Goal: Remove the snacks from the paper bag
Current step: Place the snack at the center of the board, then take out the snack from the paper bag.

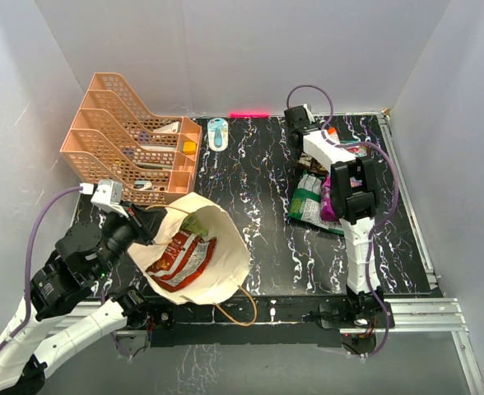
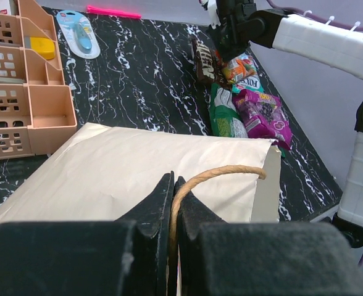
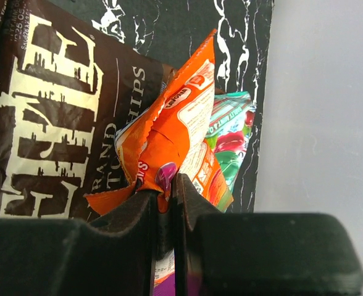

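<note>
Left jaws clamp the paper bag's cord handle and right jaws pinch an orange packet's edge at the far-right snack pile, a thin hold that may slip.

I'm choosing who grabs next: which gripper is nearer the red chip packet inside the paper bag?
Left. The left gripper pinches the cord handle close beside the red chip packet; the right gripper is across the table, shut on an orange packet.
</note>
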`<state>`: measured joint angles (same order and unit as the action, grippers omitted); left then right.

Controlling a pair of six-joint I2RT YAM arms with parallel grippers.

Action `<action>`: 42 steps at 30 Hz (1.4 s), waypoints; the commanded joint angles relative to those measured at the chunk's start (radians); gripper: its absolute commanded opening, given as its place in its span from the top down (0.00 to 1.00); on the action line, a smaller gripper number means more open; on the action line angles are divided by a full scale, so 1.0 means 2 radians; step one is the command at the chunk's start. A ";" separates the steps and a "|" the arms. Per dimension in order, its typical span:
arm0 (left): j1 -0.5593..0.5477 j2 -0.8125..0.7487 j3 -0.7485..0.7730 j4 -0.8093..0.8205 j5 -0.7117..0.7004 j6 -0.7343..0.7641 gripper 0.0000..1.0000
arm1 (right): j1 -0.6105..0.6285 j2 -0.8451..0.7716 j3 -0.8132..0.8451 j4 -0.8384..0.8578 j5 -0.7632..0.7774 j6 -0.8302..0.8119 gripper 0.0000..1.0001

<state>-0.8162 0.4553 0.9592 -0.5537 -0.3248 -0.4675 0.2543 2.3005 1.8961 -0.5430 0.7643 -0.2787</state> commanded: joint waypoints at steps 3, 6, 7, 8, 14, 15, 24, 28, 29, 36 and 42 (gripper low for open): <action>0.001 0.007 0.005 0.007 0.001 0.005 1.00 | -0.002 0.018 0.045 -0.008 -0.045 0.054 0.78; 0.001 0.005 0.005 0.007 0.001 0.001 1.00 | -0.001 0.014 0.081 -0.057 -0.089 0.088 0.57; 0.001 0.005 0.005 0.006 0.002 -0.001 1.00 | -0.002 0.005 0.086 -0.069 -0.105 0.095 0.50; 0.001 0.005 0.005 0.007 0.004 -0.002 1.00 | -0.001 -0.010 0.083 -0.076 -0.126 0.101 0.43; 0.001 0.015 -0.001 0.025 0.053 0.002 1.00 | -0.010 -0.167 -0.070 -0.048 -0.216 0.119 0.15; 0.001 0.019 0.000 0.024 0.058 0.001 1.00 | -0.012 -0.197 -0.099 -0.025 -0.235 0.106 0.10; 0.001 0.030 -0.008 0.040 0.140 0.033 0.97 | 0.011 -0.503 -0.331 0.095 -0.601 0.056 0.11; 0.001 0.032 -0.016 0.040 0.183 0.043 0.98 | 0.055 -0.647 -0.442 0.174 -0.751 -0.028 0.15; 0.001 0.031 -0.018 0.038 0.191 0.043 0.98 | 0.072 -0.670 -0.458 0.181 -0.778 -0.046 0.16; 0.001 0.035 -0.041 0.059 0.209 0.022 0.98 | 0.193 -0.749 -0.502 0.133 -0.895 -0.157 0.27; 0.001 0.048 -0.056 0.087 0.211 -0.007 0.98 | 0.311 -0.746 -0.537 0.176 -0.860 -0.145 0.34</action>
<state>-0.8162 0.5346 0.8604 -0.4404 0.0734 -0.4412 0.7536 0.7872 0.8402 -0.2817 -0.9653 -0.5385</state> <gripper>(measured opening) 0.020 0.674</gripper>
